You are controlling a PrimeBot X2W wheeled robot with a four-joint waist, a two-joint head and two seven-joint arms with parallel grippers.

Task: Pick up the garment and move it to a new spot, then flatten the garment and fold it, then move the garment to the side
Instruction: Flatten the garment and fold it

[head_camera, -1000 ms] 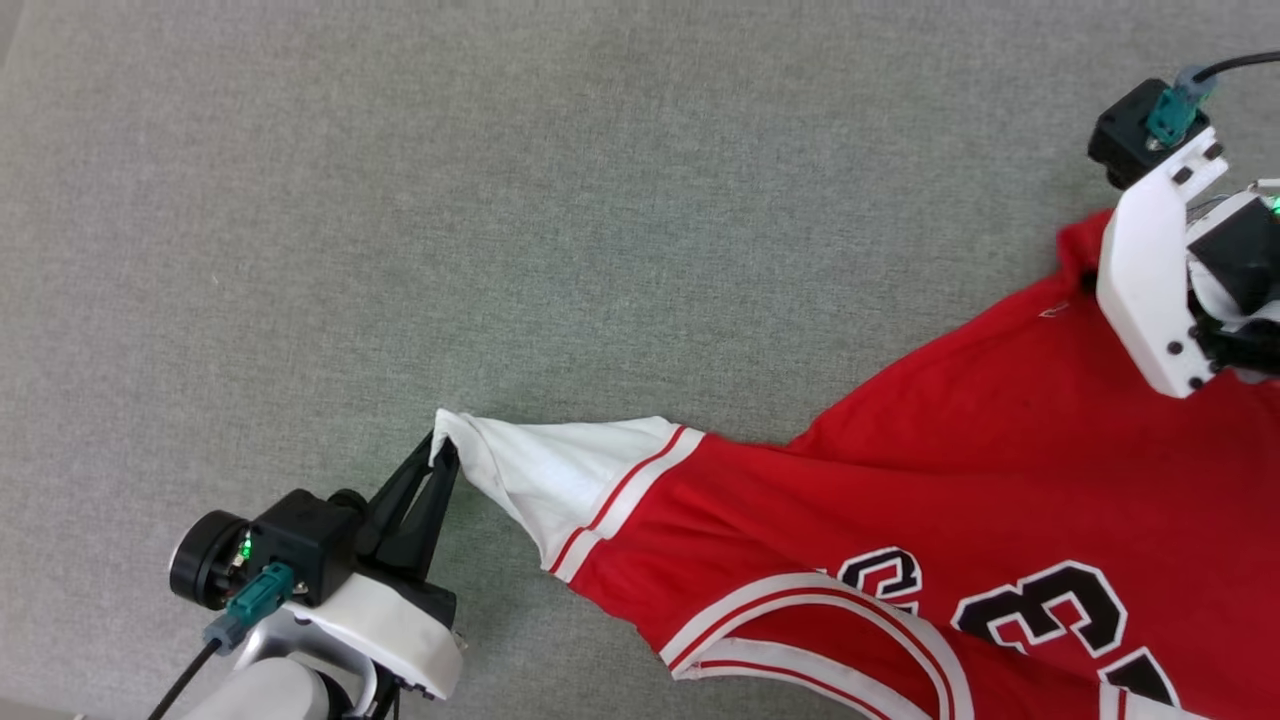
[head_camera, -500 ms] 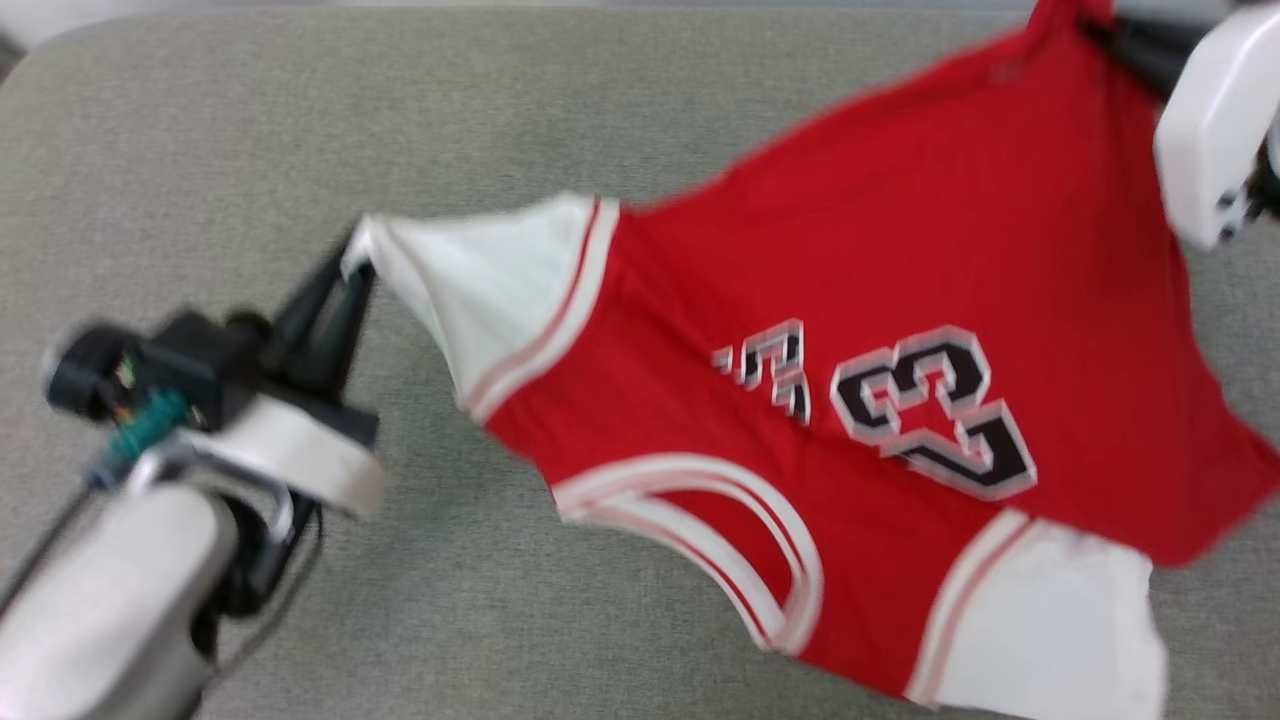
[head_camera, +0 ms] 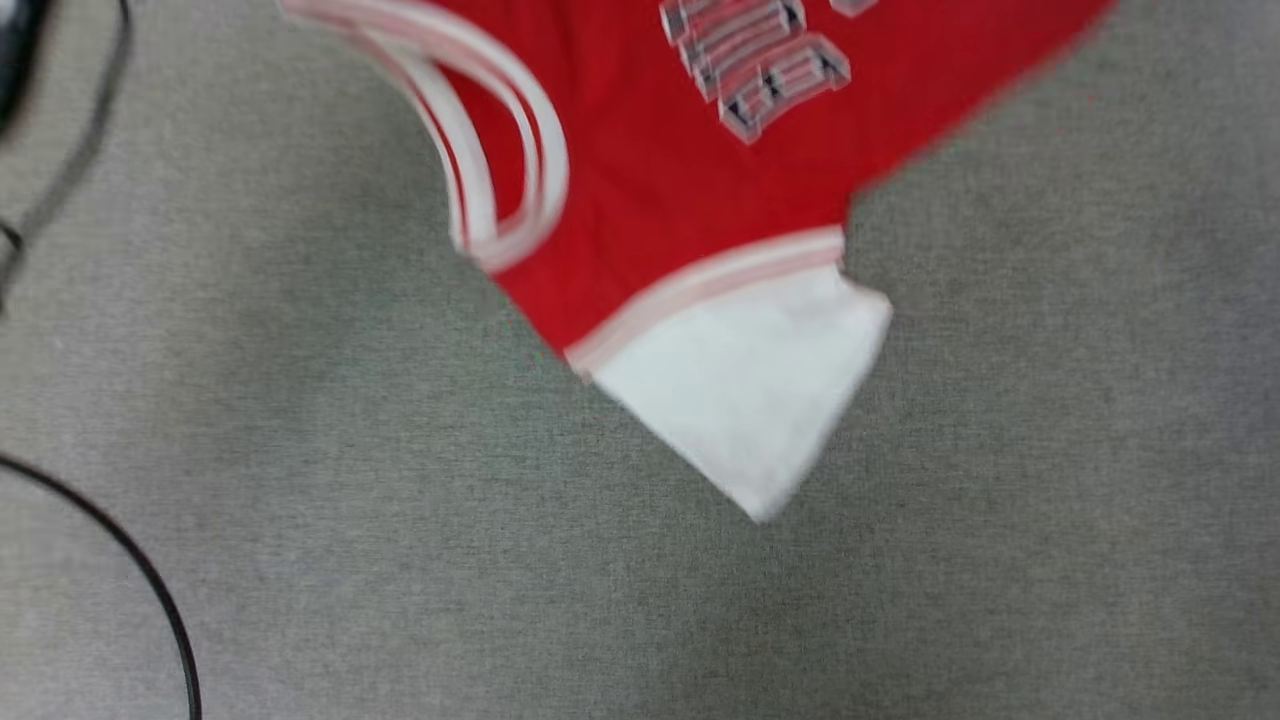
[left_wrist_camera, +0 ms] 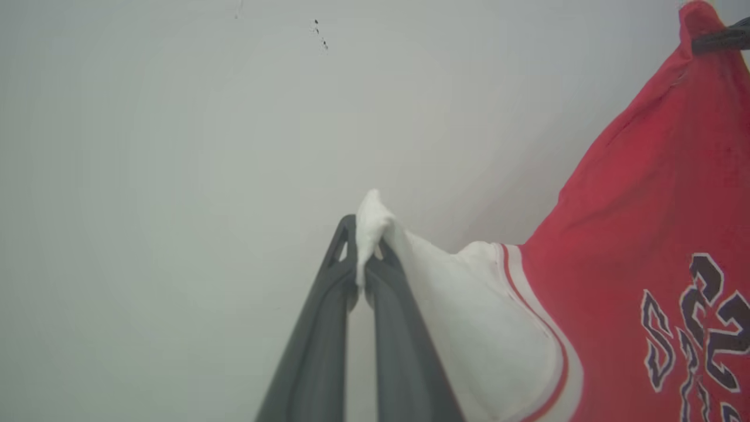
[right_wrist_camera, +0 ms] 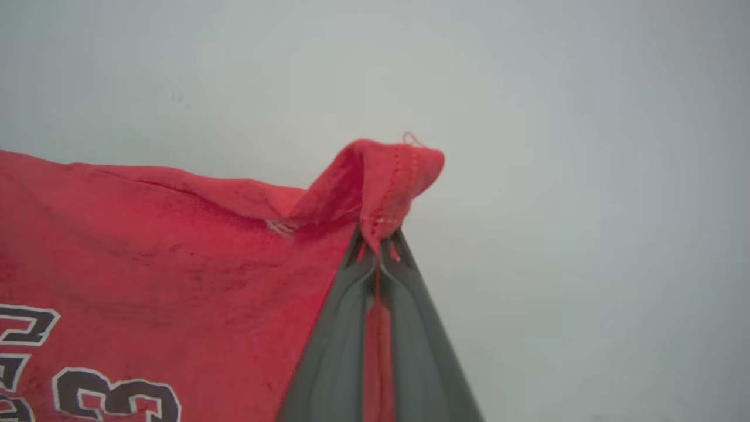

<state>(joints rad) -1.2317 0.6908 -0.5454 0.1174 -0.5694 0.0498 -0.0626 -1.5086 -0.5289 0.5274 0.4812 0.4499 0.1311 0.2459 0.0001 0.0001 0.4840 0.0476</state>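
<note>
Two grippers were clenched on the garment [head_camera: 680, 180], one at each end of its raised edge. Your left gripper [left_wrist_camera: 364, 258] had both fingers pressed together on the tip of a held sleeve [left_wrist_camera: 469, 316], with a tuft of white cloth standing above the fingertips. Your right gripper [right_wrist_camera: 378, 246] was pinched on a hem corner [right_wrist_camera: 392, 170], whose stitched red edge folded over the tips.

Between the two holds the garment hung spread in the air, its lettered face toward both wrist cameras, against a plain pale background [left_wrist_camera: 176, 176]. In the head view its lower part appeared blurred above the grey surface [head_camera: 1000, 500]. The free sleeve [head_camera: 750, 390] pointed downward, with the striped neck trim [head_camera: 500, 140] to its left. You could not determine whether the sleeve tip touched the surface. A black cable [head_camera: 120, 545] crossed the surface at the left edge.

Status, as judged:
1. Pick-up: complete. Both holds appeared secure.
2. Transfer to a new spot: apparently in progress, since the garment was not yet laid down.
3. Flattening, folding and the move to the side: not yet started.

One hold was on a sleeve and the other on a hem corner, so the garment hung skewed. You should have expected some straightening to be needed once it was laid out.
</note>
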